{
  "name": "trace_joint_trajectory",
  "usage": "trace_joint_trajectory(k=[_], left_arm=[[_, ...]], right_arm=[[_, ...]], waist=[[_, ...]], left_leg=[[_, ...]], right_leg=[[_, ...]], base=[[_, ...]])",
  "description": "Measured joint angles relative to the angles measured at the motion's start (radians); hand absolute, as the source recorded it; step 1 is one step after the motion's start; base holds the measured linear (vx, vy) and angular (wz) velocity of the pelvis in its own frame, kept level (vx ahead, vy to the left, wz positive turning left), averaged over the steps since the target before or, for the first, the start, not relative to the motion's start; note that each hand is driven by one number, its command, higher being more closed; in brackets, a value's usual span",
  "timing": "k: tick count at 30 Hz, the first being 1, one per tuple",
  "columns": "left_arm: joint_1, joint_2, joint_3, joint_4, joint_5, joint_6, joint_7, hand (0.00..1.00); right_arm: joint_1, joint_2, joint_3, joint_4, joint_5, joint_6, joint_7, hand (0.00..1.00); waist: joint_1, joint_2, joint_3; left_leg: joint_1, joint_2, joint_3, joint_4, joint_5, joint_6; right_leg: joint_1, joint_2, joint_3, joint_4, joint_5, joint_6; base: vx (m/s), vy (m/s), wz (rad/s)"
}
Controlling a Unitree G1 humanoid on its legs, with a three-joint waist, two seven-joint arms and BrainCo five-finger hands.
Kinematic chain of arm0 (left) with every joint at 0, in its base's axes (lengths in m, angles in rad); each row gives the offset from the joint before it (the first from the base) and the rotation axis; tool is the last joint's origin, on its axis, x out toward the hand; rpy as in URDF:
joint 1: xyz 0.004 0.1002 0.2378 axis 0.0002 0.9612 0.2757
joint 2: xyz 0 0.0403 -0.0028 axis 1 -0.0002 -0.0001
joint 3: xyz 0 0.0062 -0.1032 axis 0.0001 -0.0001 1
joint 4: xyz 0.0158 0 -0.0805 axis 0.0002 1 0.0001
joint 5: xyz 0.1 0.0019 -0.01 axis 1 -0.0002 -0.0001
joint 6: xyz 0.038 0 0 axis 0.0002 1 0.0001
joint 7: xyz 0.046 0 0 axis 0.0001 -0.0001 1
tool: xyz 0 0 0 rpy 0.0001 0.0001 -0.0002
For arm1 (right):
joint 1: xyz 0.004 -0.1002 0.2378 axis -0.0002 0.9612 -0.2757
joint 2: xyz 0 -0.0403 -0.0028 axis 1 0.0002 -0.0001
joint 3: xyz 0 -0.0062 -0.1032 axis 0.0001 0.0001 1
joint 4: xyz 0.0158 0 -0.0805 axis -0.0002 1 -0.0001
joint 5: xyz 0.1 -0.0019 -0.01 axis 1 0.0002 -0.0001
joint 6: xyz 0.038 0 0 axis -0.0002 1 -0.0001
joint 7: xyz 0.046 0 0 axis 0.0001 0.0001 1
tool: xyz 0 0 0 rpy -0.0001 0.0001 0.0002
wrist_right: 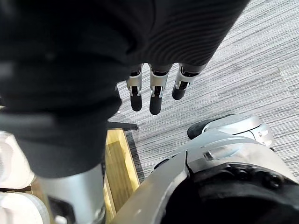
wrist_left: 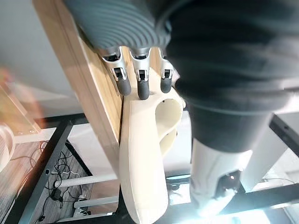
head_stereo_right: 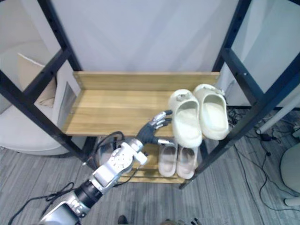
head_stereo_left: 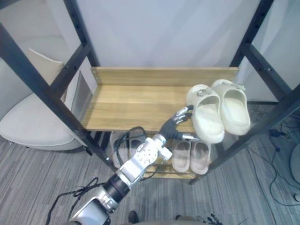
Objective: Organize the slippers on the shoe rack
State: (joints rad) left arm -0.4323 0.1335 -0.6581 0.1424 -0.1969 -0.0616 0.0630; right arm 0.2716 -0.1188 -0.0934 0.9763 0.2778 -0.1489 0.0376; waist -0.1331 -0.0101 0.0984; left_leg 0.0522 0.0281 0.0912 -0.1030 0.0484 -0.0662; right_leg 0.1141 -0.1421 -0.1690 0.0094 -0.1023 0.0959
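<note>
Near the shoe rack [head_stereo_left: 131, 103]'s right front edge, a cream slipper [head_stereo_left: 207, 117] was touched by loosely open fingers [wrist_left: 143, 86] of the left hand [head_stereo_left: 171, 127]; the right hand [wrist_right: 155, 95] was held open, empty.

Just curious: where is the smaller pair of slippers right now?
In the left eye view, the smaller slippers sit on the lower shelf, right side, below the cream clogs on the top shelf.

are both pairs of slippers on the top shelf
No, the cream slippers sit on the top shelf, the beige slippers on the lower shelf.
</note>
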Motion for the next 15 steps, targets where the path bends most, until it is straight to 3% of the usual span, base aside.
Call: trace_joint_trajectory(k=[9,15], left_arm=[[-0.118,-0.006,0.003,0.11,0.001,0.0,0.026,0.0],[-0.184,-0.021,0.033,0.18,0.008,0.0,0.047,0.0]], right_arm=[[-0.019,0.001,-0.004,0.021,0.0,0.001,0.001,0.0],[-0.032,0.003,-0.018,0.021,0.0,0.001,0.003,0.0]], waist=[[-0.004,-0.008,0.003],[-0.027,-0.009,0.003]], left_leg=[[-0.011,-0.001,0.008,0.0,0.0,0.0],[-0.017,-0.002,0.019,0.0,-0.001,-0.001]], right_leg=[[-0.012,-0.001,0.008,-0.004,0.0,0.0],[-0.014,0.0,0.013,-0.016,0.003,0.0]], base=[[0.0,0.0,0.0],[0.0,-0.005,-0.02]])
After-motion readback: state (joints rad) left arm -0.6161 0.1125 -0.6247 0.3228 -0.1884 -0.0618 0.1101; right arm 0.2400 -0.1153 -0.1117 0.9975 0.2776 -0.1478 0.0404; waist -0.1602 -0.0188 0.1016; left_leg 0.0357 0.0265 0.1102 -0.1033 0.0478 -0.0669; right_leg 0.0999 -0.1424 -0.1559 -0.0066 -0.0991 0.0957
